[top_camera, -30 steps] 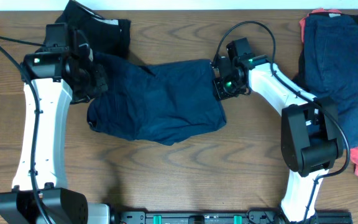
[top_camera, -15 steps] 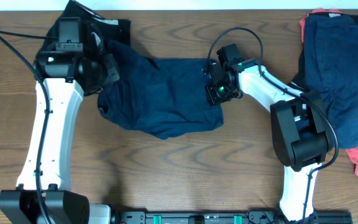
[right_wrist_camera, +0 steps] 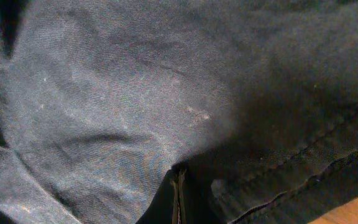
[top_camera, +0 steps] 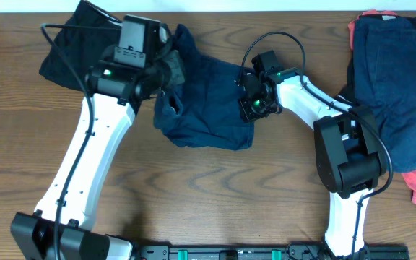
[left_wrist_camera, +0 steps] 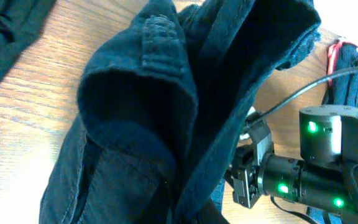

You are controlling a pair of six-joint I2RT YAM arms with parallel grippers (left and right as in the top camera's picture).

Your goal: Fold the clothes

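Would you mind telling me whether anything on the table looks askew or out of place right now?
Nothing is spilled or damaged. The navy shorts in the middle look lopsided: their left end is lifted and bunched over the rest, not flat. The pile at the right edge is an unfolded heap.

Body check: two arms, white shells, black joints.
Left arm, right arm: black wrist block behind the fingers, green lights, thin black cable looping off; left gripper, right gripper black.
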